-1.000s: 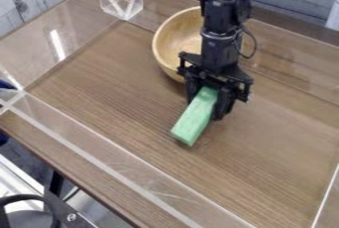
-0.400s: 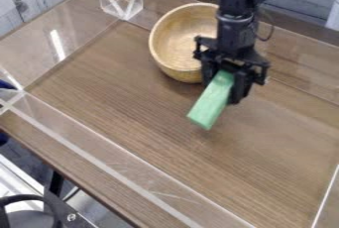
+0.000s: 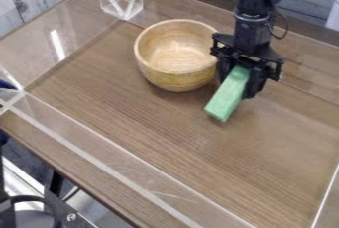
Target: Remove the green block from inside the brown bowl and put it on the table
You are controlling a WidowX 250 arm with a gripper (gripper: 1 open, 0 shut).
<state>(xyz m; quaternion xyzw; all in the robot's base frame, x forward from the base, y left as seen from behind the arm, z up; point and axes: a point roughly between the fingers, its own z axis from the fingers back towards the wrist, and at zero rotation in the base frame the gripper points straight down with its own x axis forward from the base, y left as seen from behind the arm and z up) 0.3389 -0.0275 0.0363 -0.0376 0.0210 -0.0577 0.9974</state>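
The green block [image 3: 227,97] is a bright green bar held tilted, out of the bowl, just right of it. Its lower end points toward the front of the table [image 3: 146,138]. I cannot tell whether that end touches the wood. My gripper [image 3: 248,73] points straight down and is shut on the block's upper end, black fingers on either side. The brown bowl [image 3: 176,56] stands upright and empty, left of the gripper, its rim close to the left finger.
Low clear acrylic walls [image 3: 79,148] run round the table's edges. A clear acrylic piece [image 3: 122,2] stands at the back left corner. Open tabletop lies in front of and left of the bowl.
The gripper has carried the green block to the right and farther back. The bowl now sits a little more to the left and nearer, mostly uncovered by the arm.
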